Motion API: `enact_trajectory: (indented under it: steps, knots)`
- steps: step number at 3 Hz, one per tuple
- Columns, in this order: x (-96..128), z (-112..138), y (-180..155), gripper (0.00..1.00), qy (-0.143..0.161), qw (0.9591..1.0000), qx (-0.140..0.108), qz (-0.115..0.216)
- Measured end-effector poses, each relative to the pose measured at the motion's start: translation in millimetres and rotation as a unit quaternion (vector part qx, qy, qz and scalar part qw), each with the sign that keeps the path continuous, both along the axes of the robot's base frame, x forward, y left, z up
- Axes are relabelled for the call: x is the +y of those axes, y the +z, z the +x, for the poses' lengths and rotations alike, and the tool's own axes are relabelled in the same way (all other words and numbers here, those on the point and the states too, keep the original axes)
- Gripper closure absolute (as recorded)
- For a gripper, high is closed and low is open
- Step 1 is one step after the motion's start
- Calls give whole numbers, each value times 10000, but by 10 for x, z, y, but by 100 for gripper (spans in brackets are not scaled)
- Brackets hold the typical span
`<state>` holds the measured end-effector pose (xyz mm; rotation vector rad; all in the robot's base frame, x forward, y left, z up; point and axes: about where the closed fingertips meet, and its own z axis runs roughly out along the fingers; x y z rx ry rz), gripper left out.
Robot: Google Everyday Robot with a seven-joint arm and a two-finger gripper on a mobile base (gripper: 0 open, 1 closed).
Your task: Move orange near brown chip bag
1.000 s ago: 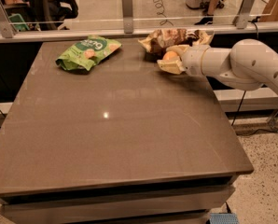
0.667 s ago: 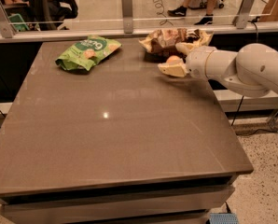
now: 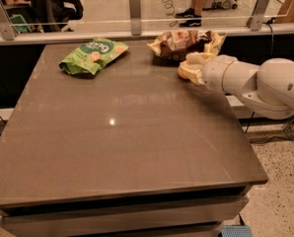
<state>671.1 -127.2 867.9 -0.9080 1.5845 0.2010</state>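
Observation:
The brown chip bag (image 3: 185, 43) lies wrinkled at the table's far edge, right of centre. My gripper (image 3: 189, 69) reaches in from the right on a white arm and sits just in front of the bag, low over the table. It is closing on the orange (image 3: 184, 73), which shows only as a pale orange rounded patch between the cream fingers (image 3: 197, 59). The orange is almost touching the bag's near edge.
A bright green snack bag (image 3: 92, 56) lies at the far left of the grey table (image 3: 122, 132). A glass barrier on metal posts (image 3: 134, 4) runs along the table's far edge. My white arm (image 3: 265, 85) hangs over the table's right edge.
My gripper has shifted a little to the right, staying just in front of the brown chip bag. Both bags lie as before.

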Motion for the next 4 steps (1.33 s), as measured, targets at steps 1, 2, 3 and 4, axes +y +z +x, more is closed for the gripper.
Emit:
enact_trajectory:
  steps: [1,2,3,4]
  knots:
    - [-16,-96,81,99,-20,9999,-113,6]
    - [-26,-144,136,92,31,9999,-156,24]
    - [-26,-162,185,73,99,9998,-184,48]
    - [-72,-279,295,50,150,9996,-245,67]
